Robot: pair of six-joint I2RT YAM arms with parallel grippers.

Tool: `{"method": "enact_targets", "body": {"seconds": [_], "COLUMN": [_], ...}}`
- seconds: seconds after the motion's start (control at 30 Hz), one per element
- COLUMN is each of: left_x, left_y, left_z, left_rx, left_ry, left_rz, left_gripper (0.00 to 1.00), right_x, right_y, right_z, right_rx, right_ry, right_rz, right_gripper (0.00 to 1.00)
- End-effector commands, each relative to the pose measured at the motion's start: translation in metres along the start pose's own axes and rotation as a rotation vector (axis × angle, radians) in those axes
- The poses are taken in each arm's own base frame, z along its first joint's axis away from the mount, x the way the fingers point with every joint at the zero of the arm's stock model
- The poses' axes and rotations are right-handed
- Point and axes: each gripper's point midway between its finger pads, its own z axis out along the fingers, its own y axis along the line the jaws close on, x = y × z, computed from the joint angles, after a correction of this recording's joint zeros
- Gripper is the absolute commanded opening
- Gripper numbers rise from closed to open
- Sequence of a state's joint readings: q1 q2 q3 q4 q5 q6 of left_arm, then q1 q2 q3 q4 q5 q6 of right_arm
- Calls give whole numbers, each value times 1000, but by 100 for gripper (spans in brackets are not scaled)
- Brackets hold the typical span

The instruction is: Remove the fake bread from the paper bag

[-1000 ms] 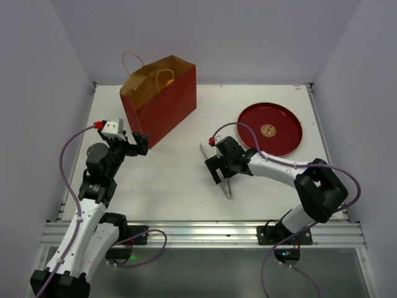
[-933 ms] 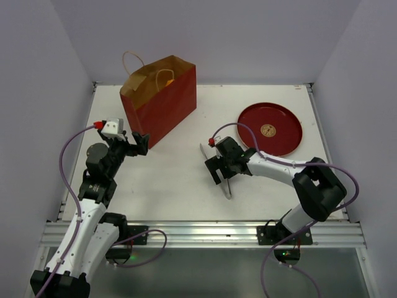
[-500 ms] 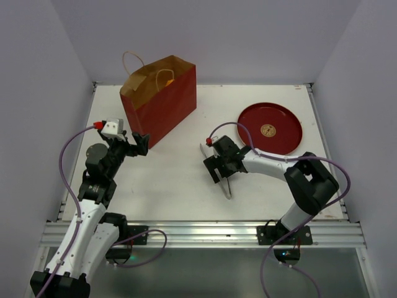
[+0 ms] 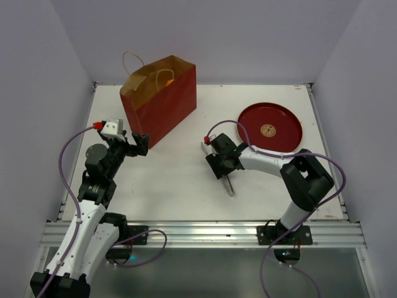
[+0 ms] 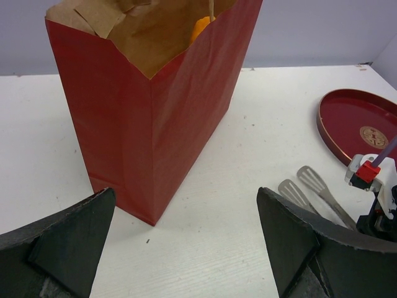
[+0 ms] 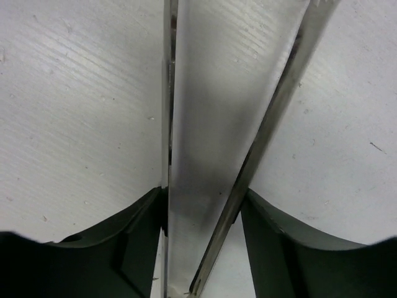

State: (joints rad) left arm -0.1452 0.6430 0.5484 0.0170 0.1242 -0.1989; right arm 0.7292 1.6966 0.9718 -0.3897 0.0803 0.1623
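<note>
On the white table, nearest of all and well to the right of the paper bag: metal tongs, lying flat, joined end toward the near edge, two slotted heads pointing away. Low over the tongs, a little closer to the bag: right gripper, pointing down, jaws roughly half closed. In the wrist view, black fingers up against the outer edges of both steel arms, one on each side, the arms running up between them. Contact on both sides, so closed onto the tongs, with the tongs flat on the table all the same.

Next back, just beside the bag's near corner and to its left: left gripper, jaws spread wide, nothing between them. Aimed at the bag's red side low down, that near corner just ahead of the fingertips and clear of them.

Then the bag itself, upright, red outside, brown kraft inside, mouth open, rim crumpled. Inside, near the top: fake bread, seen only as a glossy orange patch against the brown lining; number and shapes impossible to tell. Thin tan loop handles standing above the rim.

Well to the right of the bag, about level with it: round red plate with a gold centre mark.
</note>
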Motion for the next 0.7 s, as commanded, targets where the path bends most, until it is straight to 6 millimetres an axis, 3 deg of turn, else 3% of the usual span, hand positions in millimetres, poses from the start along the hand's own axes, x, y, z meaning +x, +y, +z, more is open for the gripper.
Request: {"method": "enact_targets", "body": {"seconds": [0.0,0.4,0.5,0.53,0.63,0.67], "left_x": [-27,-27,-27,-27,-27,-27], "left_y": [-5,-5,-5,-6,-6,-6], "left_z": [-3,-3,-3,-3,-4,-3], "left_rx": [16,17,18,20,20,20], "left_ry": [-62,-63,-63,-63,-64,-63], "left_rz": [12,12,12,12,13,12], "left_gripper": [100,100,100,100,100,100], "right_x": [-10,-28,-38,-30,-38,-41], "right_y": [5,-23,-31,-33,-42,-32], "right_z": [-3,-14,-26,-31,-45,-52], "right_rx": [-16,77,31,-1,-115,-213], "right_ry": [-13,-82,-86,-35,-36,-61], "right_rz": [-11,-127,-206,-235,-293,-289], "right_gripper": [52,0,0,0,0,0]}}
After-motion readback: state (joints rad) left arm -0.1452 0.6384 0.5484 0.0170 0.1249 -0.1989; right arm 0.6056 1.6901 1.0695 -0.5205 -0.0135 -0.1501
